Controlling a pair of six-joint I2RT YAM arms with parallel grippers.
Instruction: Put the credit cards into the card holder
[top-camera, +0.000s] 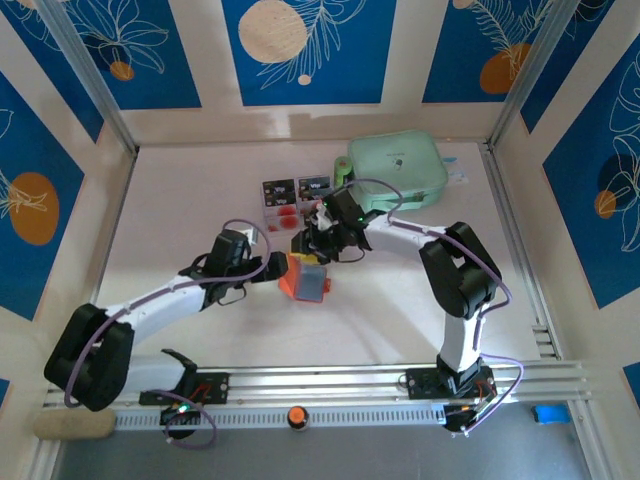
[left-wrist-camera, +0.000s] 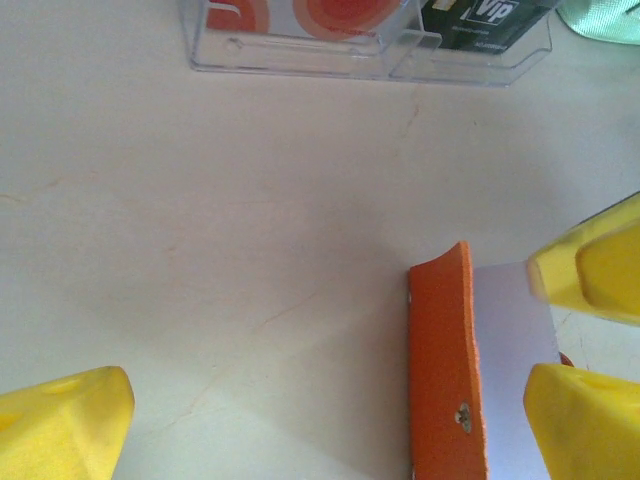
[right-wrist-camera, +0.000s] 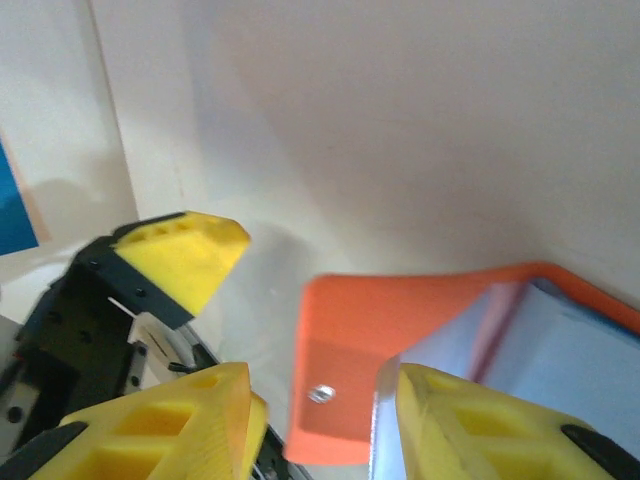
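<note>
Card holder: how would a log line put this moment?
holder: open | cards: in tray | left pincer: open | right pincer: open

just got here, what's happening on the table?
Both arms meet over the small orange-red folding card holder mid-table. The left pincer is wide open, the holder near one finger. The right pincer has its jaws apart around the snap flap. The black-and-white credit cards sit in the clear plastic tray behind, none visible in the holder.

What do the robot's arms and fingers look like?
The left arm and right arm are white tubes with chunky black joints, with lilac cables looping alongside. The fingers are bright yellow wedges with hollow pockets, on black mounts.
</note>
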